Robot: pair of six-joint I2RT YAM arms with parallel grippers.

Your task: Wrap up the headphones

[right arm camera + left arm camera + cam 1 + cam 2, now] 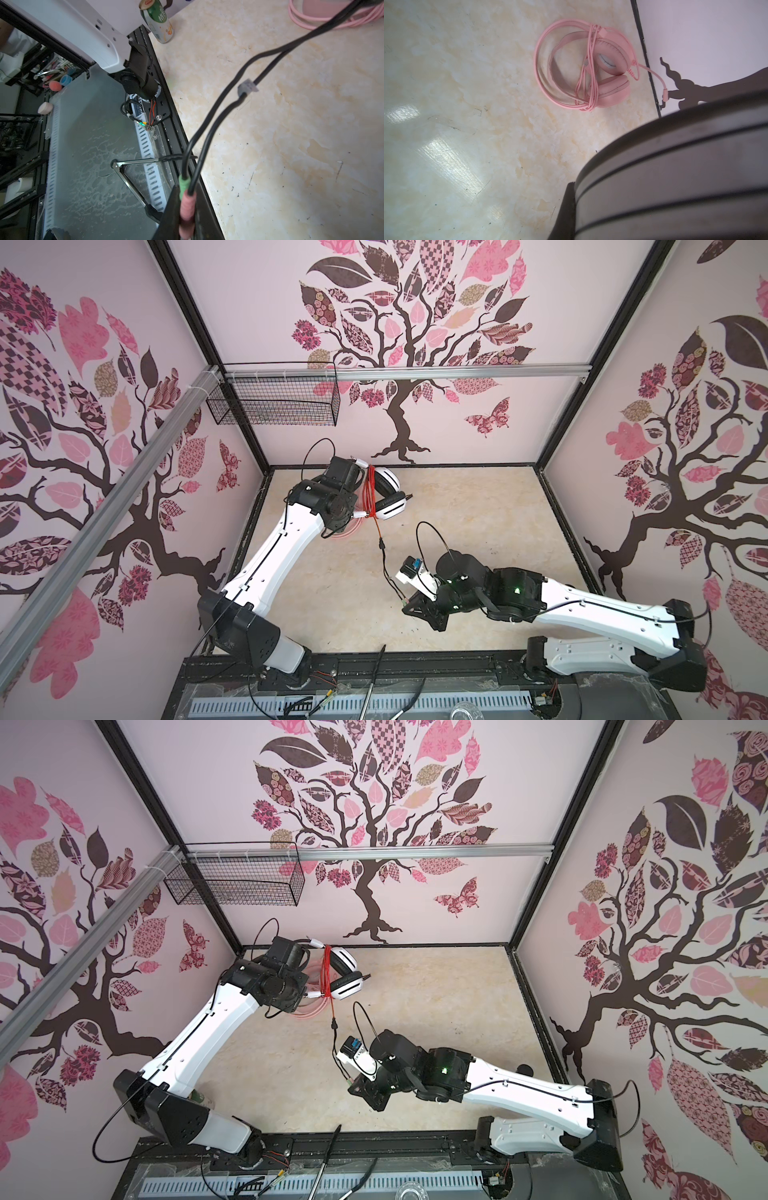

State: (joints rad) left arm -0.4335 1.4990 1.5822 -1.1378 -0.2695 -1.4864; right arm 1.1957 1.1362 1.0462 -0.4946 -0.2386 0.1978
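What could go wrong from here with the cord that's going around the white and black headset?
1. The right hand pinches only the plugs. A hard pull could slip them free, and the orange-red cord wound on the white-and-black headset might loosen.
2. The pink headset lies just below the one being wrapped, so the hanging cord could snag its loops.

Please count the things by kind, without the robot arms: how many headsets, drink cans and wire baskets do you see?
headsets: 2 (pink headset, white-and-black headset)
drink can: 1
wire basket: 1
total: 4
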